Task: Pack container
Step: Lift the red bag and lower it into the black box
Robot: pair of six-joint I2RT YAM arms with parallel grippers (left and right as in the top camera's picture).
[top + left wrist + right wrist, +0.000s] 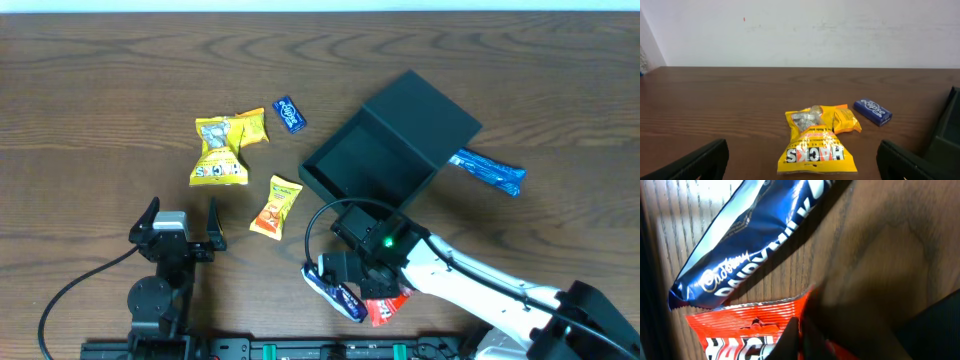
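The container (365, 165) is a dark teal square box lying open at mid-table, its hinged lid (420, 112) tipped back to the far right, and nothing shows inside it. My right gripper (378, 290) is low over the table just in front of the box. Its fingers (790, 342) are shut on the edge of a red Hacks packet (740, 330). A blue Dairy Milk bar (750, 245) lies against that packet. My left gripper (183, 222) stands open at the front left and holds nothing. A yellow Hacks packet (815, 145) lies ahead of it.
Behind the yellow packet (220, 150) lie a small orange-yellow packet (252, 125) and a small blue sweet (289, 113). An orange packet (275, 205) lies left of the box. A long blue wrapper (490, 172) lies right of the lid. A black cable loops near the right arm.
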